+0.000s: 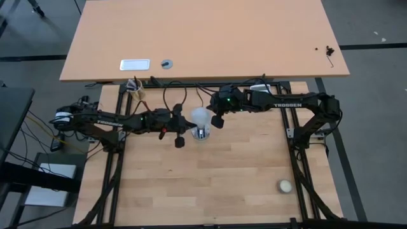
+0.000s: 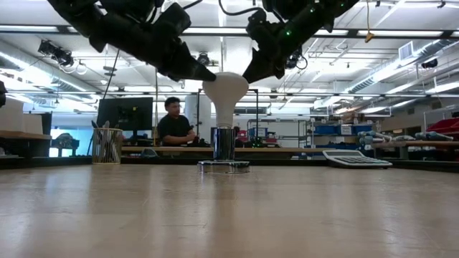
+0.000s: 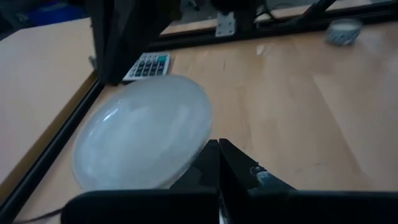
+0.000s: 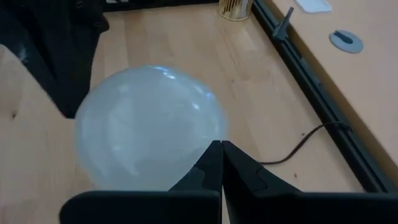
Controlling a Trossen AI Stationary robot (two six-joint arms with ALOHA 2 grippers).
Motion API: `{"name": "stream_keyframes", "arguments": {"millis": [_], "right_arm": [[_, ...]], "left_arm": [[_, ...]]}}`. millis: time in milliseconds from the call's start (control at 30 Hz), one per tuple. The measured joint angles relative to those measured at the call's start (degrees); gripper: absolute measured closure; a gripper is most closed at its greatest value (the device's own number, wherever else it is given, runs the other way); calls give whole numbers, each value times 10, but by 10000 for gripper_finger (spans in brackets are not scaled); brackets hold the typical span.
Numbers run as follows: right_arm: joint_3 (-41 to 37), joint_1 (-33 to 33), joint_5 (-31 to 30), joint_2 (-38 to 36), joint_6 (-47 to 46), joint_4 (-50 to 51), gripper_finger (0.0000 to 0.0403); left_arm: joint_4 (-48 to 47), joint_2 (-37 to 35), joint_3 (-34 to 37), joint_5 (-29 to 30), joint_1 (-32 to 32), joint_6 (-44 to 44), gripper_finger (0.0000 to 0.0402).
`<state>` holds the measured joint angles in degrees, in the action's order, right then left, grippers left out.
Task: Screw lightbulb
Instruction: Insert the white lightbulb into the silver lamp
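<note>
1. looking down on my wooden table [image 1: 210,184], i see the lightbulb [image 1: 200,117] standing upright near the back middle, dome up, its narrow base set into a metal socket [image 1: 201,133] that rests on the table.
2. from the table-level camera, the lightbulb [image 2: 225,92] tapers down into the shiny socket cylinder [image 2: 224,143] on a flat round foot. i cannot tell how far the thread has gone in.
3. my left gripper [image 1: 188,122] sits just beside the dome on its left side, fingers pinched together with nothing between them. in its wrist camera the closed tips [image 3: 219,163] lie against or just short of the dome's edge [image 3: 143,130].
4. my right gripper [image 1: 216,119] sits just beside the dome on its right side, also pinched shut and holding nothing. its wrist camera shows the same: closed tips [image 4: 221,163] at the dome's edge [image 4: 149,127].
5. risk, as i judge it: with both sets of fingers closed, neither can grasp the bulb. any push against the smooth dome could tip the bulb, cross its thread, or slide the loose socket across the table.
6. risk: the two grippers are close together over one small object, so turning either wrist could knock them into each other.
7. pose: both arms reach in from opposite sides, stretched low over the table, angled down toward the dome.
8. a short white cylinder with a patterned side lies well apart, near the front right.
</note>
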<state>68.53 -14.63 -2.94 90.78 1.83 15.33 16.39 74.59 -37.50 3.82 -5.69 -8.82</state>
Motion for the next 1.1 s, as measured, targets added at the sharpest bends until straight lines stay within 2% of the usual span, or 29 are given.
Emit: {"name": "stream_keyframes", "arguments": {"millis": [733,1100], "right_arm": [[0,32,16,0,16,6,391],[-1,54,18,0,34,-33,390]], "left_arm": [[10,0,0,21,4,2,400],[-19,0,0,22,5,18,400]]}}
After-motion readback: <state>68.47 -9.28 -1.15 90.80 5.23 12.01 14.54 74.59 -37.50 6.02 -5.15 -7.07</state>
